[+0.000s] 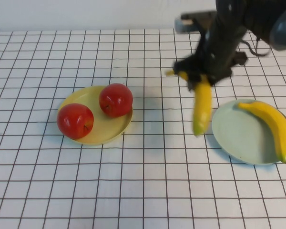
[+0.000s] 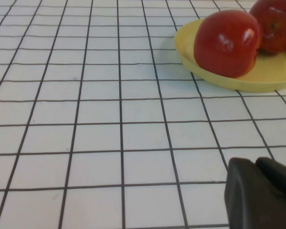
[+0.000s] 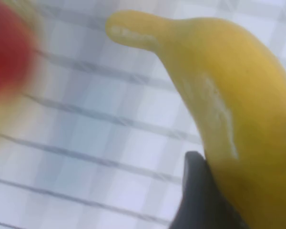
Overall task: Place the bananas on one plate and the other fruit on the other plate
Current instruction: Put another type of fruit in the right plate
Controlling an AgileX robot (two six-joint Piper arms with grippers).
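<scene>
Clamped near the stem end of a banana (image 1: 202, 106), the right gripper (image 1: 200, 76) hangs above the table between the two plates, closer to the pale blue-green plate (image 1: 238, 136). The fruit dangles lengthwise from the fingers, clear of the cloth, its lower tip just beside that plate's near rim. In the right wrist view the banana (image 3: 229, 119) fills about a third of the picture, with one dark finger (image 3: 200, 195) pressed against its side.

A second banana (image 1: 271, 126) already lies along the far side of the blue-green plate. On the pale yellow plate (image 1: 107, 133), off to the left, sit the two red apples (image 1: 75, 120), (image 1: 116, 99), close together. The left wrist view shows the same apples (image 2: 226, 44) on the yellow plate (image 2: 205, 67).

So the apples look sorted and one banana is home; the step in hand appears to be carrying the last banana over. The next move calls for shifting right until the fruit is over the bare part of the blue-green plate, lowering it, and letting go without knocking the banana already there.

Only a dark edge of the left gripper (image 2: 260, 195) shows, low over the checked tablecloth (image 1: 143, 191), well away from the action; whether its fingers are parted I cannot tell.
</scene>
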